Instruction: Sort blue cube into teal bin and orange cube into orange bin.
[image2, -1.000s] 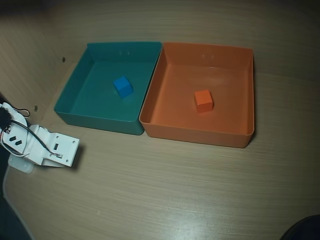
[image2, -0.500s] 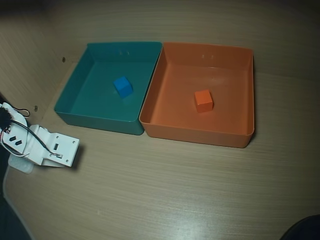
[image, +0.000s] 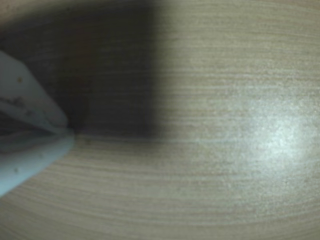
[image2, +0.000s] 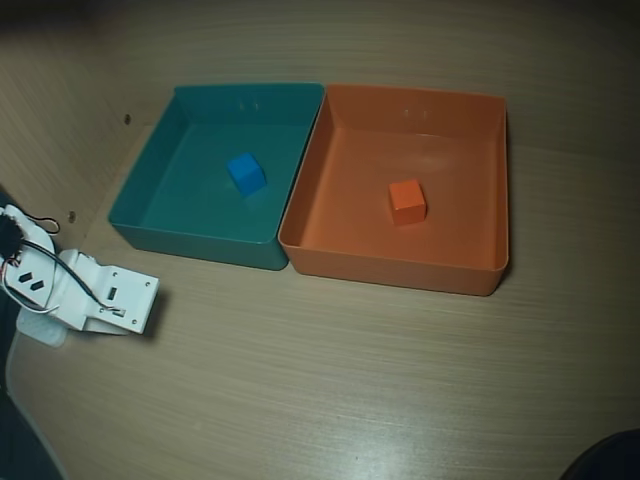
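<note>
In the overhead view the blue cube (image2: 245, 173) rests on the floor of the teal bin (image2: 150, 215), near its middle. The orange cube (image2: 407, 200) lies inside the orange bin (image2: 400, 268), which stands right beside the teal one. My white gripper (image2: 128, 305) sits low over the table at the left edge, in front of the teal bin's near corner and apart from both bins. The wrist view shows only bare wood and my gripper (image: 70, 132), its two white jaws meeting at the tips with nothing between them.
The wooden table (image2: 350, 390) stretches in front of the bins. Black and red wires (image2: 20, 245) run along the arm at the far left. A dark object (image2: 605, 458) pokes in at the bottom right corner.
</note>
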